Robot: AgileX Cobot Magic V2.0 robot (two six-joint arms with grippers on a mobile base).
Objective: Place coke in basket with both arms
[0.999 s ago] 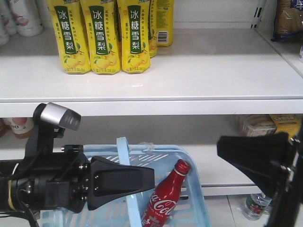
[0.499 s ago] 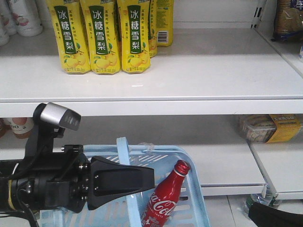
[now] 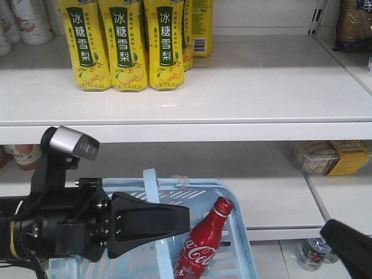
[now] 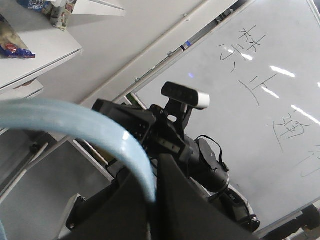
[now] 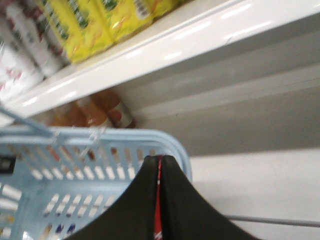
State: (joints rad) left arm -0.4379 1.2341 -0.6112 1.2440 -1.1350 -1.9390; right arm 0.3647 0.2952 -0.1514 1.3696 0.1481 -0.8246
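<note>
The coke (image 3: 200,247), a red bottle with white script, leans upright inside the light blue basket (image 3: 241,232), its cap toward the right rim. My left gripper (image 3: 180,220) is shut on the basket's swing handle (image 3: 152,186). In the left wrist view the handle (image 4: 75,117) curves down between the black jaws of the left gripper (image 4: 154,192). My right gripper (image 3: 349,247) shows only as a black tip at the lower right corner, apart from the basket. In the right wrist view the right gripper (image 5: 160,159) is shut, with a red sliver showing through the slit, in front of the basket (image 5: 75,135).
Yellow pear-drink bottles (image 3: 125,46) stand on the upper white shelf (image 3: 232,131). Packaged goods (image 3: 328,156) lie on the lower shelf at right, orange-drink bottles (image 3: 26,154) at left. A small bottle (image 3: 311,253) stands on the floor beside the right gripper.
The right arm dropped from mid-height at the right edge to the bottom right corner. Left gripper, basket and coke have not moved.
</note>
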